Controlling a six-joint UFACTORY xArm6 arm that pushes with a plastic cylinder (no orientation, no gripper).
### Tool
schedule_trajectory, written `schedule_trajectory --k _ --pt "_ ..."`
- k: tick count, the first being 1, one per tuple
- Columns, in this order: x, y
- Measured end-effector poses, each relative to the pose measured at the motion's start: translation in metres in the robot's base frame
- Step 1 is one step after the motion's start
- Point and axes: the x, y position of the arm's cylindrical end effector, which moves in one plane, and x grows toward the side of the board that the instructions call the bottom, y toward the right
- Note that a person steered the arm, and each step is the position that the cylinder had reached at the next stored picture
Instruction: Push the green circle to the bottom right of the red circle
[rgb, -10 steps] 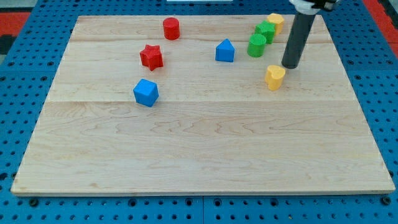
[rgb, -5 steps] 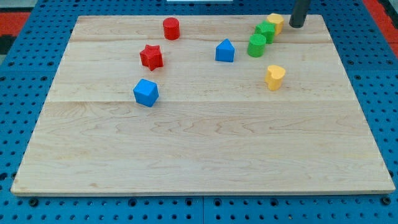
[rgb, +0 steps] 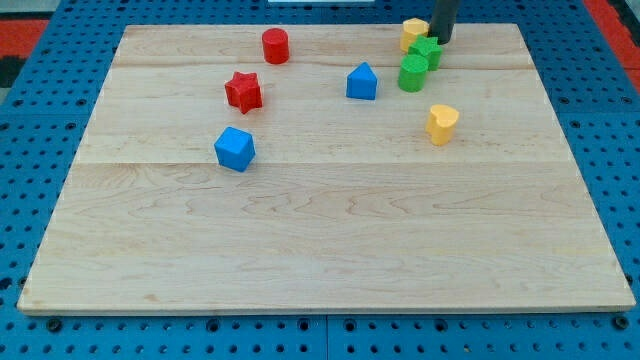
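Note:
The green circle (rgb: 412, 73) stands at the view's top right, touching a second green block (rgb: 427, 50) just above it. The red circle (rgb: 275, 46) stands at the top, left of centre, far to the green circle's left. My tip (rgb: 441, 40) is at the top edge, right against the second green block's upper right side. A yellow block (rgb: 414, 31) sits just left of the rod, above the green blocks.
A blue block with a peaked top (rgb: 362, 81) lies left of the green circle. A red star (rgb: 243, 91) and a blue cube (rgb: 235, 149) lie at the left. A yellow heart-like block (rgb: 442, 123) lies below the green circle.
My tip moved from beside the lower yellow block up to the top edge, then left. It pushed the top yellow block left and nudged the second green block.

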Motion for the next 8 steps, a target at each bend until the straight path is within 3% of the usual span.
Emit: schedule_trajectory --k 5,7,8 --pt "-0.005 0.014" --pt "0.028 0.012" --pt "0.073 0.01"
